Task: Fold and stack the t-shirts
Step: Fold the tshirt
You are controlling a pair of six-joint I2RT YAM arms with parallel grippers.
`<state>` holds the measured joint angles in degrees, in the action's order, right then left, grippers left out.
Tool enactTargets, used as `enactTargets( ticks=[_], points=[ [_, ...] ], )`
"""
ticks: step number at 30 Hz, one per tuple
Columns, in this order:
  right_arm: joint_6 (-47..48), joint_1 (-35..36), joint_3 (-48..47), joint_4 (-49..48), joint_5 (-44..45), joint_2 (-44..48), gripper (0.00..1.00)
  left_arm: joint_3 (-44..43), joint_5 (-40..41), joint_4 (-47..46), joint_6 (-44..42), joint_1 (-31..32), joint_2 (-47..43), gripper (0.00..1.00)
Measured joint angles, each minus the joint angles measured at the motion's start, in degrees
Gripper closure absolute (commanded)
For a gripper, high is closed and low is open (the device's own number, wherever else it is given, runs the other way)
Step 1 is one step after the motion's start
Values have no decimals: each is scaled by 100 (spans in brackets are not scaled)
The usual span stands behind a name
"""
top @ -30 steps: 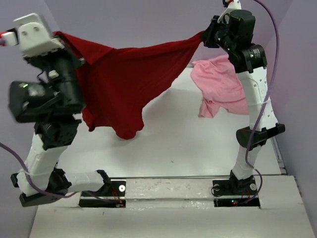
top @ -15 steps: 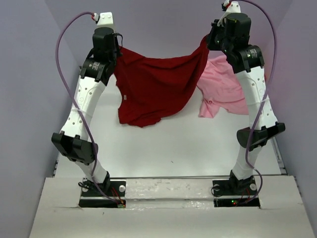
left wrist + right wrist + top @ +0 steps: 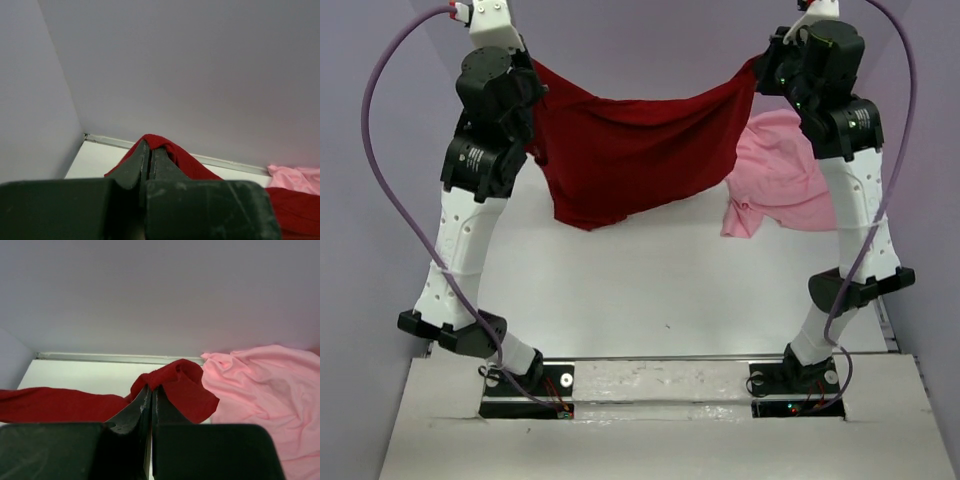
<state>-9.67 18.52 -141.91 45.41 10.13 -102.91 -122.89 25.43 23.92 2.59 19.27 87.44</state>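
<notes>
The dark red t-shirt (image 3: 630, 150) hangs in the air, stretched between my two raised arms above the far half of the table. My left gripper (image 3: 532, 72) is shut on its left top corner, where red cloth (image 3: 165, 147) bunches over the fingertips (image 3: 150, 146). At the right top corner my right gripper (image 3: 758, 70) is shut on a red fold (image 3: 185, 385) that sticks out past its tips (image 3: 151, 389). The light pink t-shirt (image 3: 775, 175) lies crumpled on the table at the far right, also in the right wrist view (image 3: 265, 390). The orange t-shirt is out of view.
The white table (image 3: 650, 290) is walled by lilac panels on the left, back and right. Both arm bases (image 3: 660, 385) sit at the near edge. Purple cables (image 3: 390, 180) loop beside each arm.
The left arm swung down and inward from a higher pose at the left. The red shirt went from sagging to stretched wide. The right arm rose slightly.
</notes>
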Motion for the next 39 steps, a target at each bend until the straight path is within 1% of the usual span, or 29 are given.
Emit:
enactTargets(
  ticks=[2,4,6,9,11,14,19,23,26,28,31,33,34,36,37,39],
  points=[
    [35,52,9,-7,17,219,100,0,428,-4,-256,472,-155,100],
    [131,219,111,-76,136,592,100,44,850,-28,-570,1150,-402,100],
    [256,479,310,-140,306,975,100,170,981,-2,-702,1578,-682,100],
    [501,979,826,-273,664,1714,100,280,1193,223,-702,1718,-1200,100],
    [575,1182,1071,-299,813,2120,100,293,1322,387,-645,1803,-1561,100],
    [647,1237,1274,-256,1084,2618,100,323,1364,597,-496,1961,-2166,100],
    [680,1237,1342,-195,1329,3156,100,273,1303,868,-304,1969,-2850,100],
    [667,1268,1300,-131,1329,3300,100,138,1193,872,-192,1969,-3005,100],
    [673,1268,1123,-96,1353,3136,100,140,1139,866,-168,1978,-2870,100],
    [699,1268,1021,-120,1401,2907,100,129,1147,820,-170,1978,-2614,100],
    [748,1268,695,-184,1565,2277,100,7,1196,728,-275,1932,-1998,100],
    [767,1266,181,-291,1668,1427,100,-70,986,514,-286,1631,-1384,100],
    [769,1244,57,-332,1672,1178,100,-72,767,455,-249,1318,-1091,100],
    [691,1080,-332,-369,1519,282,100,-101,450,352,-155,813,-507,100],
    [627,979,-444,-374,1438,-175,100,-101,334,350,-122,616,-144,100],
    [509,769,-485,-295,1237,-754,100,-103,103,367,-66,358,431,100]
  ],
)
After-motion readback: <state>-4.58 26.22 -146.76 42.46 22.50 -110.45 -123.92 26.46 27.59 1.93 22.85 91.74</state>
